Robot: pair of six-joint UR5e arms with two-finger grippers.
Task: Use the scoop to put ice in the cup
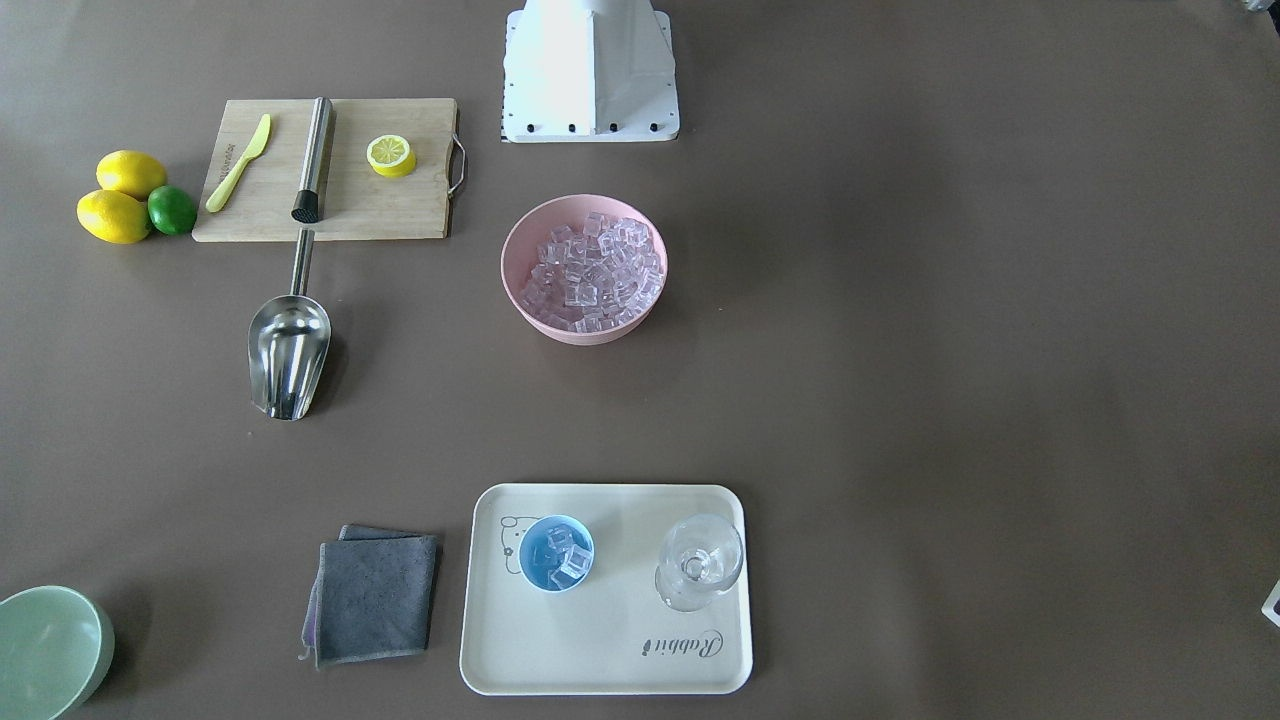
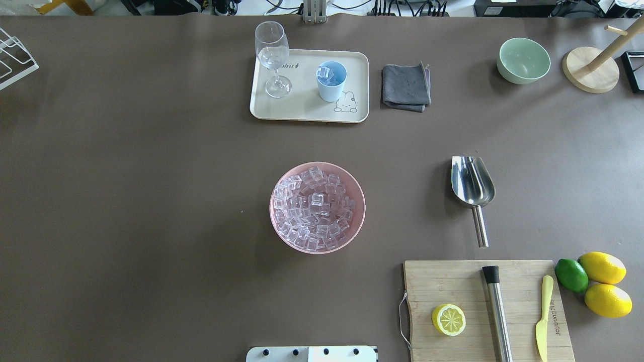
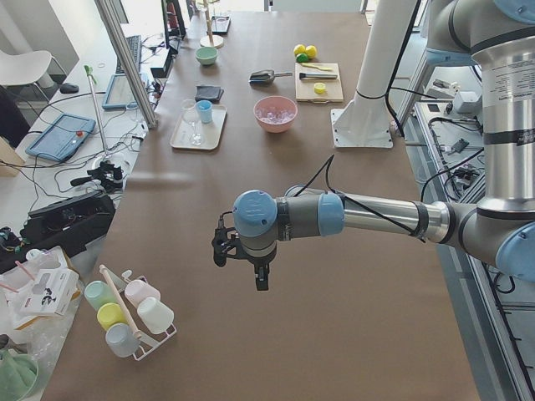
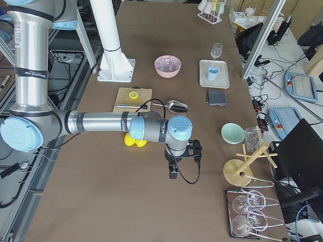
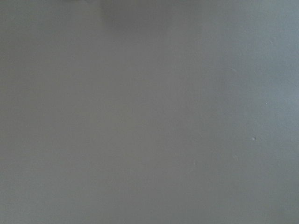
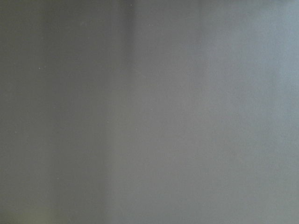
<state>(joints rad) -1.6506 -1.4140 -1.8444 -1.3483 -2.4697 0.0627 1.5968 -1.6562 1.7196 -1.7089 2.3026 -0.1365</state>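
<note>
The steel scoop (image 1: 288,350) lies empty on the table by the cutting board; it also shows in the overhead view (image 2: 472,183). The light-blue cup (image 1: 556,552) (image 2: 331,80) stands on the cream tray (image 1: 610,650) and holds a few ice cubes (image 1: 568,562). The pink bowl (image 1: 506,262) (image 2: 272,207) at mid table is full of ice (image 1: 590,272) (image 2: 314,208). My left gripper (image 3: 260,282) and right gripper (image 4: 172,174) hang over bare table at opposite ends, far from all of these. I cannot tell whether either is open or shut. Both wrist views show only table.
A clear stemmed glass (image 1: 698,565) stands on the tray beside the cup. A grey cloth (image 1: 375,595) lies next to the tray. The cutting board (image 1: 380,205) carries a steel cylinder (image 1: 314,158), a half lemon and a yellow knife. A green bowl (image 2: 523,60) stands far right.
</note>
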